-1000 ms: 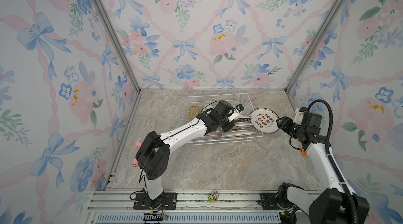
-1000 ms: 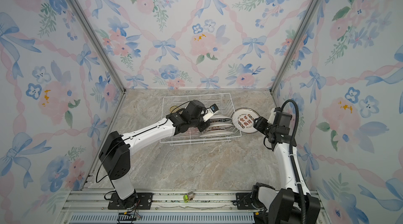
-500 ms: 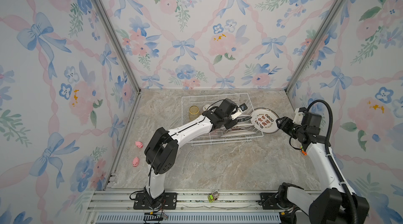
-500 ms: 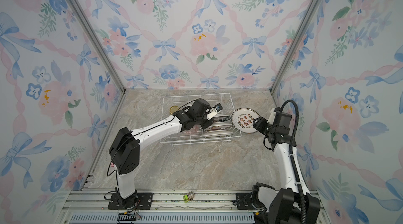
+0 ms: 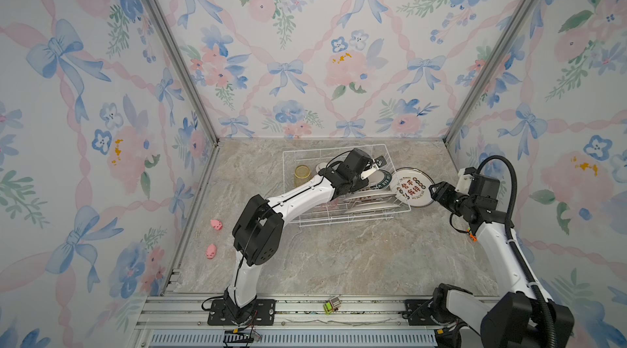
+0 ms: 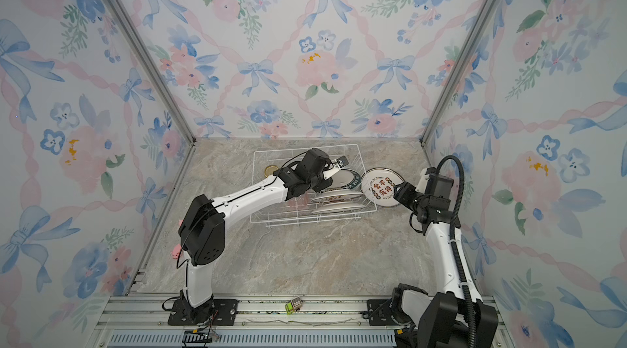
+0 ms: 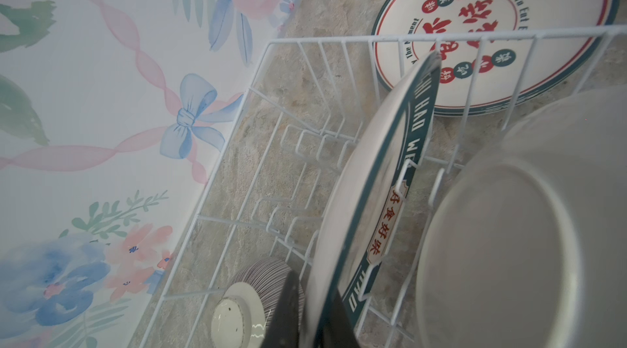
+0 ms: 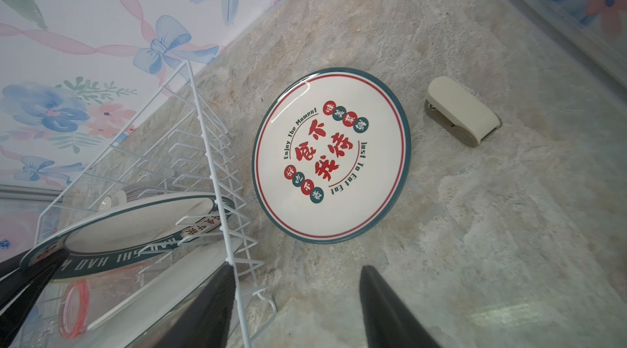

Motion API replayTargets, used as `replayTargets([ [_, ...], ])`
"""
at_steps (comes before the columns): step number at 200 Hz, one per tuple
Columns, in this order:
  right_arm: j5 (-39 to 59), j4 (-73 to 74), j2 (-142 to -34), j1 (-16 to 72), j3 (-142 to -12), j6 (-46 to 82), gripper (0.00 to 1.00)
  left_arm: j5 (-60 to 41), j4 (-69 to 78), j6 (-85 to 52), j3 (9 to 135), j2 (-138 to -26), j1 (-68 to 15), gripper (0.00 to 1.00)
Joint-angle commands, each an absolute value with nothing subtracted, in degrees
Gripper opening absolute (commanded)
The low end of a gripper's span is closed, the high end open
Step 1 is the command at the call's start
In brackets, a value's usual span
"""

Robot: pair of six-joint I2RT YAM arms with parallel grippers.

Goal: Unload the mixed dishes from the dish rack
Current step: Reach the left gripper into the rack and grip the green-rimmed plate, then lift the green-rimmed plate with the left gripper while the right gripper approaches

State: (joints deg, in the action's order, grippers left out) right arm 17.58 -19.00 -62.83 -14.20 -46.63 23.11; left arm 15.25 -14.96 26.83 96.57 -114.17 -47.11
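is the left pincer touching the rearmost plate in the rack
Touching. The left wrist view shows the left pincer shut on the rearmost plate, one black finger against each face.

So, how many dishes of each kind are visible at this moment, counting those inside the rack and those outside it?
Plates: 4 (table plate, tilted plate, upper rack plate, lower rack plate)
Tumblers: 2 (yellow tumbler, pink tumbler)
Bowls: 1 (ribbed bowl)
Total: 7 visible; others may be hidden.
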Motion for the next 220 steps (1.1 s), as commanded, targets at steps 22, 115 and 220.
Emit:
replayTargets([
  [22,18.4,-17.9,-62.1,-14.5,-45.6,24.0,0.61,23.0,-12.4,27.1,96.5,-117.4,-47.9,0.05],
  [115,19.1,-17.9,-61.0,-14.3,-45.9,24.5,0.61,29.8,-5.6,25.3,94.0,-108.6,-48.0,0.00],
  [220,24.7,-14.4,-59.9,-13.8,-45.6,25.5,0.61,22.1,-9.6,16.9,93.1,-95.0,-47.2,0.00],
])
